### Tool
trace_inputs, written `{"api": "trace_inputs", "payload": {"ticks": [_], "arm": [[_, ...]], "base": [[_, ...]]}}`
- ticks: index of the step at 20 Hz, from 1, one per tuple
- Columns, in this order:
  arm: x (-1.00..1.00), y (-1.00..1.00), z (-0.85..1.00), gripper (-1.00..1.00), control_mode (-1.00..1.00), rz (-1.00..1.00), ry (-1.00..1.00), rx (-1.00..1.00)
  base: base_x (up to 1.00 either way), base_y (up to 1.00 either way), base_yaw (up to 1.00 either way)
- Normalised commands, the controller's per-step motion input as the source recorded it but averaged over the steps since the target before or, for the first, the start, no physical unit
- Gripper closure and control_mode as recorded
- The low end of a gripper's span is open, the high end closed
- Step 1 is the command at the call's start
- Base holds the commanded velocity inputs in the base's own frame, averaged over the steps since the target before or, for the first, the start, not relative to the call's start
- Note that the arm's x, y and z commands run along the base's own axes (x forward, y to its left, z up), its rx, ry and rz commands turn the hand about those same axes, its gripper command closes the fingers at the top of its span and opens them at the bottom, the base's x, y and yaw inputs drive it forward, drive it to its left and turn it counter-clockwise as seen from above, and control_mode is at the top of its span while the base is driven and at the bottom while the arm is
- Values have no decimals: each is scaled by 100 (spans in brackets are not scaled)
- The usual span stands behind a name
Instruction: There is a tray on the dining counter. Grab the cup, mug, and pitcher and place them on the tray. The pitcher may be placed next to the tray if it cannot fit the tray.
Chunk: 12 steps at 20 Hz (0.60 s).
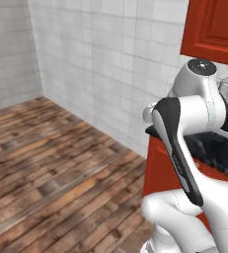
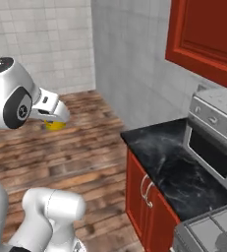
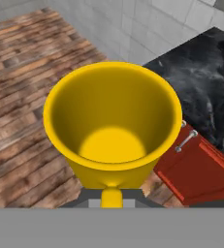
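The jaws hold the yellow mug (image 3: 112, 131) upright, mouth toward the hand camera, above the wooden floor (image 3: 21, 72), beside a black bench (image 2: 166, 162) bearing no tray.

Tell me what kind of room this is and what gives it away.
A kitchen, most likely. A black marble-veined worktop sits on red cabinets, a silver oven-like appliance stands on it, and a stove corner shows beside it. Tiled walls, wood-plank floor.
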Motion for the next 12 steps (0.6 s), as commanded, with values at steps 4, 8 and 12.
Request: {"api": "trace_inputs", "payload": {"ticks": [4,8,12], "arm": [[0,0,0,100,100,0,0,0],[0,0,0,100,100,0,0,0],[0,0,0,100,100,0,0,0]], "base": [[100,0,54],[100,1,38],[100,5,19]]}}
